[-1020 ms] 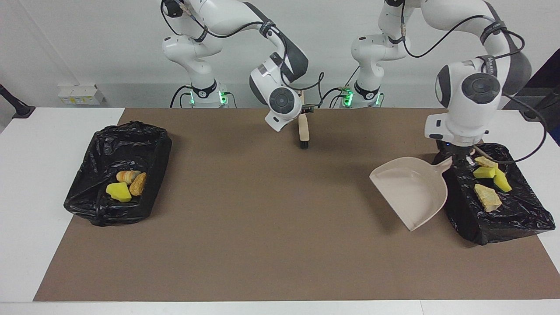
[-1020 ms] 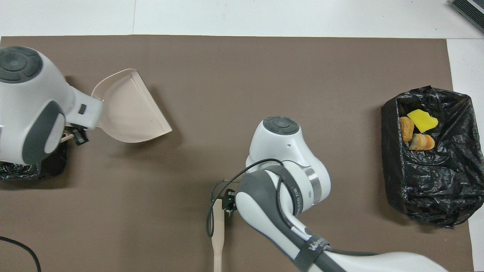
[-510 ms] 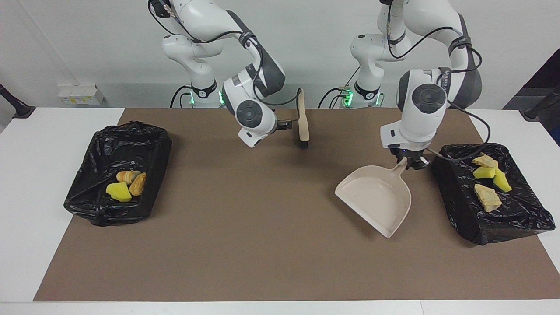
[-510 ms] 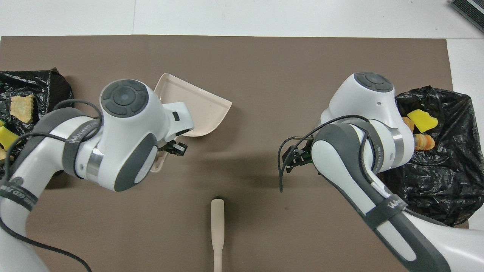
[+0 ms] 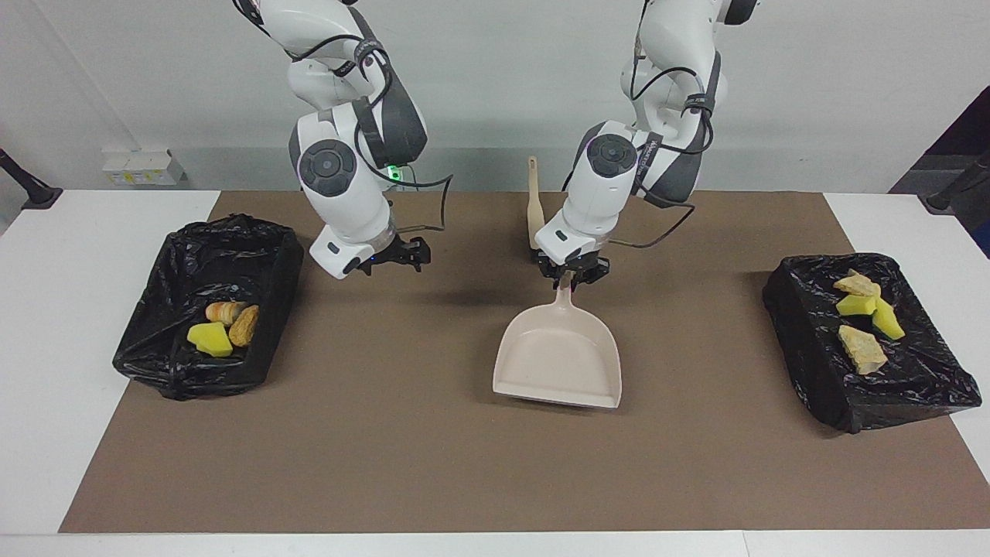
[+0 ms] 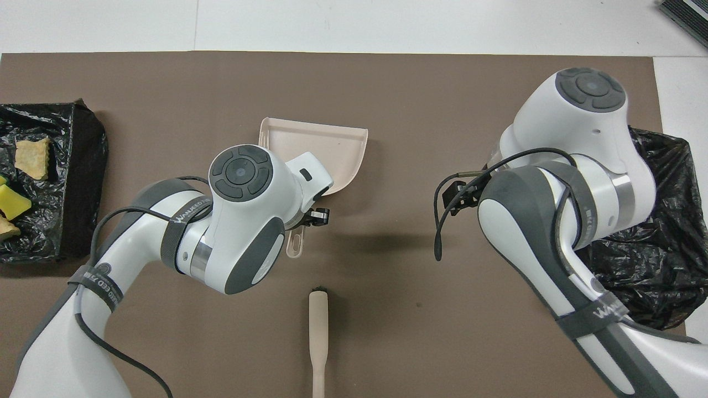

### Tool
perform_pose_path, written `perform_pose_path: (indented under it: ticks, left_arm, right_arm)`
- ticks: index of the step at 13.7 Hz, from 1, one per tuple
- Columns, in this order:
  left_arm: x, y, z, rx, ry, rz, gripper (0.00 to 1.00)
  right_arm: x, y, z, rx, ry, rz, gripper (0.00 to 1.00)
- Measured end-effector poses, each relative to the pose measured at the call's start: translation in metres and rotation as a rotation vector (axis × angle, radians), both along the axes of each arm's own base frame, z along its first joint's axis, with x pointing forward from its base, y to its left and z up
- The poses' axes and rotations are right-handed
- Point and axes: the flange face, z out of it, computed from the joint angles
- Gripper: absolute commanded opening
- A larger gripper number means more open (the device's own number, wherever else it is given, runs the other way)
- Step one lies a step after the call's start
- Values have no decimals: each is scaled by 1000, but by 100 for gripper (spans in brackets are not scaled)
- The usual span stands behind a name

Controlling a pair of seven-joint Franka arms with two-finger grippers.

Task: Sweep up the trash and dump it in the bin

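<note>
The beige plastic dustpan (image 5: 558, 360) is being gripped by its handle in the left gripper (image 5: 571, 277), mid-mat; the right gripper (image 5: 402, 255) is being held wide, empty, over the brown mat (image 5: 433, 464).

Brown mat (image 5: 433, 464) covers most of the white table (image 5: 77, 371). Beige dustpan (image 5: 558, 362) lies mid-mat, handle toward the robots, mouth away. Beige brush (image 6: 318, 337) stands on its bristles nearer the robots than the dustpan — handle up. White socket box (image 5: 141, 166) by the wall, at the right arm's end.
</note>
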Motion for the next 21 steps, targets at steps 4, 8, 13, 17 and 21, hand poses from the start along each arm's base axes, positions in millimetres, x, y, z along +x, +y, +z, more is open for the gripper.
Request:
perform_pose_path:
  ticks: [4,8,13,17,21]
  left_arm:
    - [-10,-18,-15,9,21,0,0]
    - [-20,-32,-26,20,38,-17,48]
    - [-31,-35,-36,45,67,-29,100]
    - [-2,39,6,66,93,81,100]
    - [27,168,86,20,28,57,100]
  right_arm:
    - [15,-37,19,-17,-48,-42,100]
    - [26,-81,33,-15,-81,-51,100]
    - [24,-146,60,-49,-130,-23,100]
    - [4,-196,101,-58,-159,-2,100]
    - [-27,-199,139,-43,-137,-13,100]
